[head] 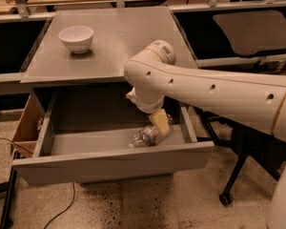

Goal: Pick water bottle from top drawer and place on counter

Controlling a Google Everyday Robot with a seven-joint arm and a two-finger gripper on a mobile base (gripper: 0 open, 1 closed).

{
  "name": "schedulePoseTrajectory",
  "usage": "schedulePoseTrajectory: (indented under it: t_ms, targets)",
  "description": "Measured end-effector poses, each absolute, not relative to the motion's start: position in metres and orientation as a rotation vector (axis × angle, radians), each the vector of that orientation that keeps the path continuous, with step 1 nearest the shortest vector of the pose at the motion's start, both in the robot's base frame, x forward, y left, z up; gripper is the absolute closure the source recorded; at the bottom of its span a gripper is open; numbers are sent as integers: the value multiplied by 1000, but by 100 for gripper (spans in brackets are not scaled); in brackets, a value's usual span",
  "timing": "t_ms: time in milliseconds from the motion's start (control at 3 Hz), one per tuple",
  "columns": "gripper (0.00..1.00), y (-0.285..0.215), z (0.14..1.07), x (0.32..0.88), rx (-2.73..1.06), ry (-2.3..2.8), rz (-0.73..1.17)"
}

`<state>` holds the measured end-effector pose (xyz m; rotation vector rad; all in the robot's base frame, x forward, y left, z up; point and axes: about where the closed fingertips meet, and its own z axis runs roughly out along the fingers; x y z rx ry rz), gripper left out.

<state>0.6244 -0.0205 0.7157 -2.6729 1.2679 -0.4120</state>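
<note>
Gripper [159, 124] hangs down in the open top drawer [109, 163] — how wide it opens, I cannot tell. Just under it the water bottle [144, 137] lies on its side. Above it is the counter [119, 37].

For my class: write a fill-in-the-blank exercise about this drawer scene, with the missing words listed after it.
The water bottle lies in the top drawer, which stands ____.
On the counter sits a bowl coloured ____.
The robot's hand is down in the drawer, close beside the ____.
Missing words: open; white; water bottle.
</note>
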Motion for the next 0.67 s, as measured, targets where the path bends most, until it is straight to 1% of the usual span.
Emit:
schedulePoseTrajectory:
  t_ms: [667]
  targets:
    - [0, -22, 678, 641, -2615, 1256, -386]
